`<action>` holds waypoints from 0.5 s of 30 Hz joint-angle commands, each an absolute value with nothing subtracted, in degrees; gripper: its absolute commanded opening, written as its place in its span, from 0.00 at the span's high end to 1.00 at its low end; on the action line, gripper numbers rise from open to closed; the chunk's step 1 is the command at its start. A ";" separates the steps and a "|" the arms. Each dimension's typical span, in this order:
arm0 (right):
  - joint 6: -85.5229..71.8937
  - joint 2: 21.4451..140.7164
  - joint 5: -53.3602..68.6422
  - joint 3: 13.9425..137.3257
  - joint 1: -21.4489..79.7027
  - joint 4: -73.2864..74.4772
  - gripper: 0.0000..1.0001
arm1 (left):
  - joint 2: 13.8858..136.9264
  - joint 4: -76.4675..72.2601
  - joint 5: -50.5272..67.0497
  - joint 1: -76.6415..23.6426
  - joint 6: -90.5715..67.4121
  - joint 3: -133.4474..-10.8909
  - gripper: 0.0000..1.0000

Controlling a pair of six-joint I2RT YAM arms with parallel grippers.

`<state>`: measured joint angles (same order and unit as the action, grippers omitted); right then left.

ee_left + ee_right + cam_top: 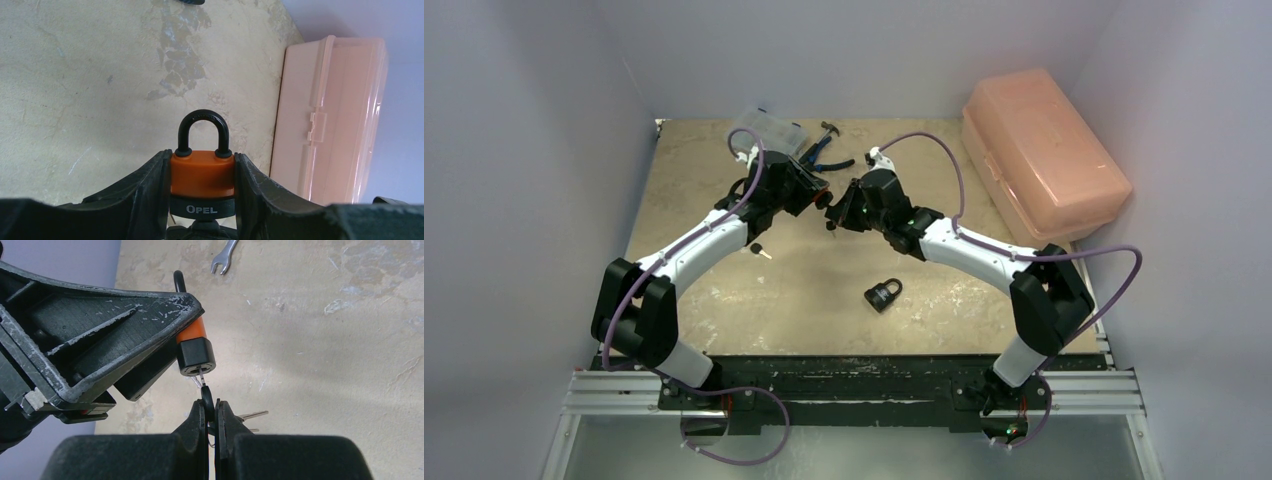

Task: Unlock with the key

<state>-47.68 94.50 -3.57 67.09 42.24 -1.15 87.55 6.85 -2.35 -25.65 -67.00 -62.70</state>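
Tan table [824, 300] is lying under 2 arms. Mid-frame, the left gripper [202, 159] is clamping the orange padlock [202, 175], its shackle [202, 122] shut. The right gripper [211, 412] is pinching the key [206, 395], whose tip is meeting the padlock's underside. Seating and turning appear to be remaining.

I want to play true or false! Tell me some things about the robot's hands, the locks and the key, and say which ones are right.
1. The left hand grips an orange padlock. True.
2. Its shackle has popped open. False: both ends sit down in the lock body.
3. The right hand pinches a key, with its tip at the keyhole. True.
4. The pink box has its lid up. False: the lid is shut.
5. A black padlock lies on the table. True.
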 commanded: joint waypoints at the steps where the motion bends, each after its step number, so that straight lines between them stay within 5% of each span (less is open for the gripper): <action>1: -44.62 94.38 -11.66 72.31 41.64 -5.72 1.00 | 87.54 8.22 2.78 -26.63 -67.68 -64.08 1.00; 15: -47.88 94.92 -8.26 72.43 41.51 -8.09 1.00 | 87.55 8.09 3.33 -26.63 -67.79 -64.08 1.00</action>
